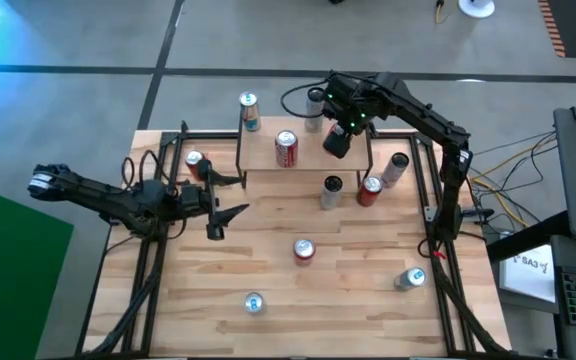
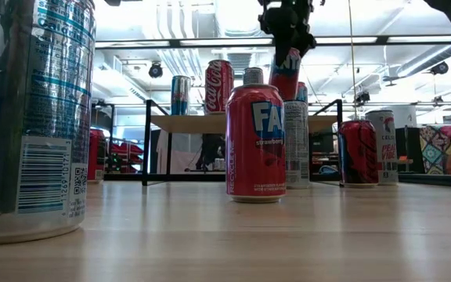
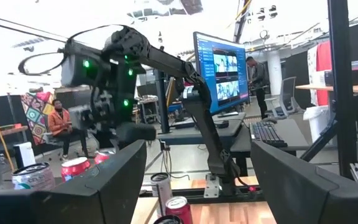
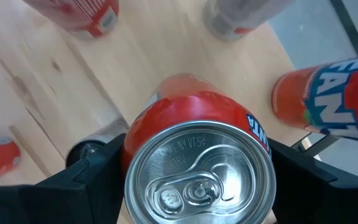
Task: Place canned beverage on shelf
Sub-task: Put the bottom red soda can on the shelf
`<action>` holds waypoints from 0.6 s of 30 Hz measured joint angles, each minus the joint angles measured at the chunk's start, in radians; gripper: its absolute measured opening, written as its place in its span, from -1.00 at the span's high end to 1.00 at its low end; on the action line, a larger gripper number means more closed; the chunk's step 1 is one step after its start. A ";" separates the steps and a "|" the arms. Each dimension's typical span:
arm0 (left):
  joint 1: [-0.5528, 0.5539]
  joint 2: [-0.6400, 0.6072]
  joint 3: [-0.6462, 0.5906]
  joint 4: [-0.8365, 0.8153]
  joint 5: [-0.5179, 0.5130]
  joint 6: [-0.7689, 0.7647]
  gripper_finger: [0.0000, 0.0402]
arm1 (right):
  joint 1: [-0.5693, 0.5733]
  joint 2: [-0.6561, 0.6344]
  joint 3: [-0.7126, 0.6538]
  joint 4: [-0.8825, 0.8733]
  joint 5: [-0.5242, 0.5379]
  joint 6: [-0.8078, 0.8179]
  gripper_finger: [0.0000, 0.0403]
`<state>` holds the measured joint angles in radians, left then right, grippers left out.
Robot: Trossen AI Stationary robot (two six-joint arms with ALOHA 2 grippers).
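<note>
Above the shelf's point(image 1: 303, 160) right end, the right gripper point(image 1: 337, 140) is clamped around a red can point(image 4: 197, 155), not yet set down. A Coca-Cola can point(image 1: 286, 148) already stands on the plank, and the left gripper point(image 1: 215, 205) waits with fingers spread wide, holding nothing.

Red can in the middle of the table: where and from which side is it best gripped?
Probably around the round side wall of the red can, upper half, coming from above. It stands upright with bare table around it, so fingers fit on both sides. The open left gripper is nearer.

right end effector point(image 1: 337, 140) clamped, left end effector point(image 1: 215, 208) spread
</note>
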<state>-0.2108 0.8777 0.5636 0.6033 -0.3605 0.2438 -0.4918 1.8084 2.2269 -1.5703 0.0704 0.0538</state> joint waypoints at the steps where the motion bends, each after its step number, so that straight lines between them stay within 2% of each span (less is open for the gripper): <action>1: 0.002 -0.004 0.000 0.000 0.000 0.006 -0.37 | 0.000 0.000 -0.012 0.000 0.000 -0.002 -0.44; 12: 0.025 -0.037 0.000 0.002 0.000 0.028 -0.37 | -0.035 -0.014 -0.080 0.001 -0.036 -0.086 -0.44; 18: 0.037 -0.038 0.003 0.001 0.000 0.028 -0.37 | -0.069 -0.054 -0.088 0.000 -0.053 -0.073 -0.44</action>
<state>-0.1739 0.8394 0.5666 0.6040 -0.3603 0.2720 -0.5612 1.7541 2.1391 -1.5707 0.0173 -0.0191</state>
